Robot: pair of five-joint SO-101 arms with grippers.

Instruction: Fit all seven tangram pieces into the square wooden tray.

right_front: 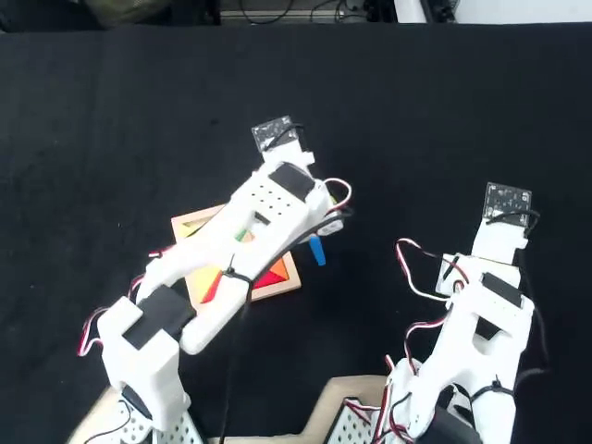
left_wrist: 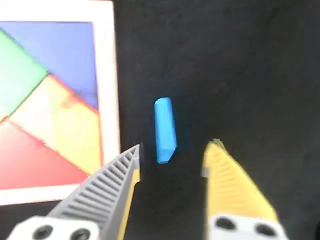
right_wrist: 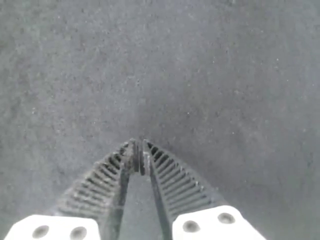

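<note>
High view: left arm [right_front: 264,217] hides most of tray [right_front: 190,225].

No text, label or number is legible.

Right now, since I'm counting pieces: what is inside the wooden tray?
Coloured pieces fill the tray's visible part: blue, green, yellow, red. The left arm covers the rest from above.

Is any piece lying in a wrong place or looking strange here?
Yes. A blue piece lies outside the wooden tray, on the black cloth beside its rim. It seems to stand on its thin edge, before the open left gripper.
</note>
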